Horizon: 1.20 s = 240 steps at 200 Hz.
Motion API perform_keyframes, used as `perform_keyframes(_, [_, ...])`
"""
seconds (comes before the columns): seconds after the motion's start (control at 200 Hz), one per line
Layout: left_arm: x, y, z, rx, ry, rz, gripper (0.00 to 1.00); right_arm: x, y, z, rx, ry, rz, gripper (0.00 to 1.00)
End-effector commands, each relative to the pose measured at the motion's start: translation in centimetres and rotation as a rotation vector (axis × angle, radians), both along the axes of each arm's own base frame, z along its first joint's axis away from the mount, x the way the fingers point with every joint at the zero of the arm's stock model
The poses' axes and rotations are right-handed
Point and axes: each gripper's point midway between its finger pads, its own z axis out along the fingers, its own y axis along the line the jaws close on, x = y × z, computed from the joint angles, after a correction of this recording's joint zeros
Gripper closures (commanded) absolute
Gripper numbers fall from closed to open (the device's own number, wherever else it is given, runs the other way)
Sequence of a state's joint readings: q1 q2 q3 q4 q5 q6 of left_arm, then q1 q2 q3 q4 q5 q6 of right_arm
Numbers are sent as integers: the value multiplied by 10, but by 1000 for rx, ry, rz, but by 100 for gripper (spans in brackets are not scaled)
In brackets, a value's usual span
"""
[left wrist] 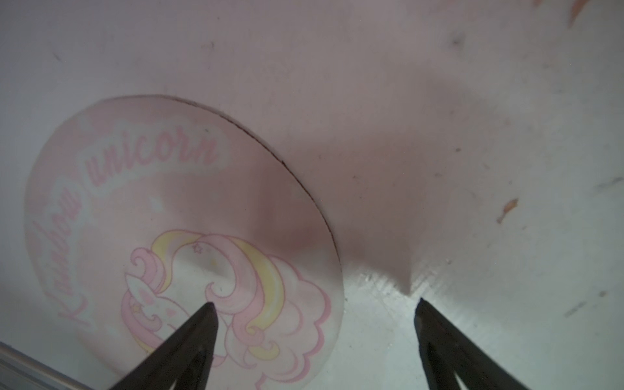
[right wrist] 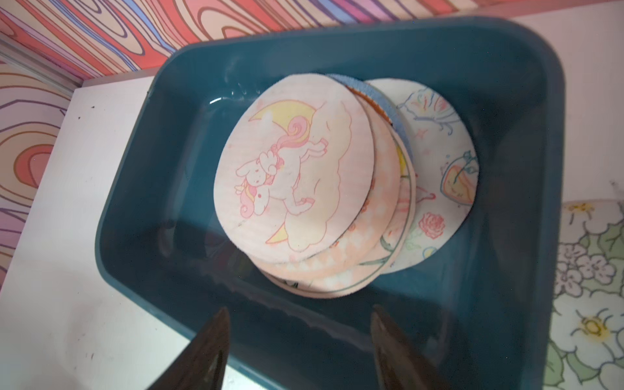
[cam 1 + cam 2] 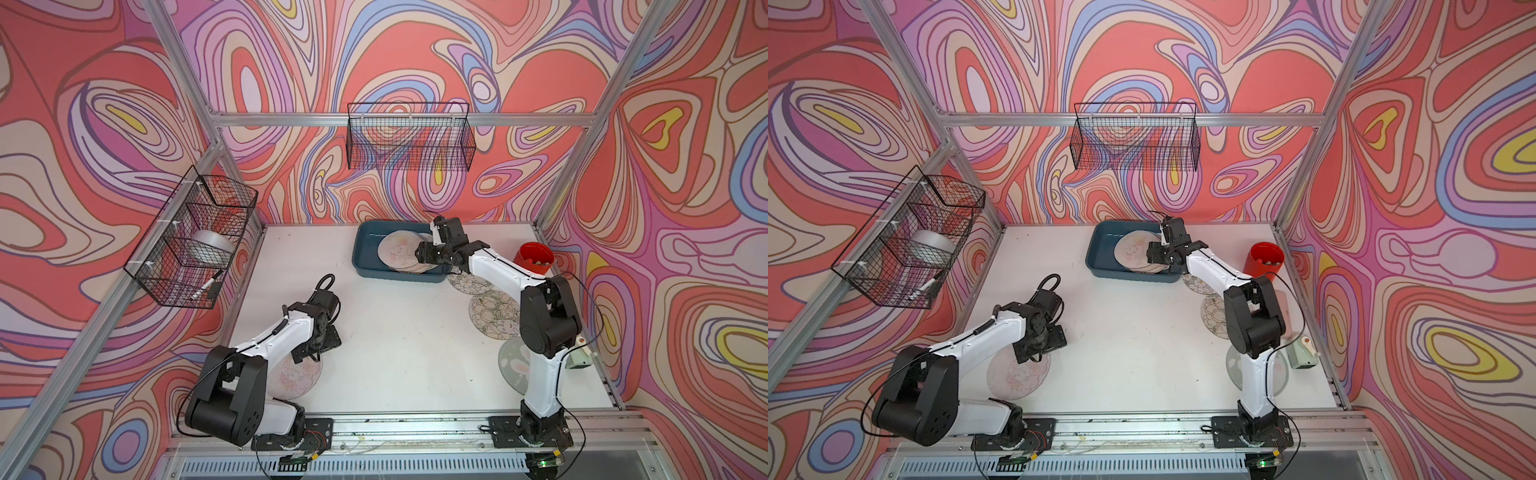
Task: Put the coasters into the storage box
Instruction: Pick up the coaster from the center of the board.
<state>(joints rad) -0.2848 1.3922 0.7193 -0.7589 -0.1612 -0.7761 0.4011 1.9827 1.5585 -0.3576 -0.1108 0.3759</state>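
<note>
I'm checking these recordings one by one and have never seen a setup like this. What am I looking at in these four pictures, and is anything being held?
These are two small robot arms mounted at the front of a white table, each ending in a two-fingered gripper. Two pictures look down on the whole scene from above. The other two come from cameras on each arm's wrist, so the dark prongs at their edge are gripper fingers. The right gripper hangs open over the storage box, where a stack of coasters lies. The left gripper is open above the rim of a unicorn coaster lying flat on the table. Neither holds anything. By the right arm lie more coasters, with a red cup nearby. Wire baskets hang on the walls.
</note>
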Motion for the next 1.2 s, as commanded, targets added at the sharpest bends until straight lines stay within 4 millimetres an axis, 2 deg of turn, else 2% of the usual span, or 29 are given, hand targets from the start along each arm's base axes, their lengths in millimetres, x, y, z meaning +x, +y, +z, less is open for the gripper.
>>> perform_keyframes(0.0, [-17, 9, -7, 31, 63, 36, 12, -17, 8, 4, 29, 24, 34, 33])
perform_keyframes(0.13, [-22, 9, -13, 27, 75, 45, 18, -25, 11, 5, 36, 31, 50, 33])
perform_keyframes(0.21, [-25, 10, -17, 28, 82, 52, 29, -27, 13, 5, 42, 35, 57, 33])
perform_keyframes(0.29, [-26, 9, -18, 21, 81, 57, 34, -29, 14, 3, 44, 41, 59, 33])
perform_keyframes(0.476, [-28, 8, -20, 9, 78, 67, 60, -32, 14, 1, 49, 50, 60, 33])
perform_keyframes(0.766, [-32, 7, -20, -13, 53, 81, 78, -35, 16, 5, 43, 54, 67, 32])
perform_keyframes(0.956, [-32, 8, -20, -16, 37, 82, 100, -38, 15, 8, 41, 51, 66, 32])
perform_keyframes(1.197, [-29, 3, -19, -48, 3, 77, 100, -41, 17, 10, 29, 50, 72, 32])
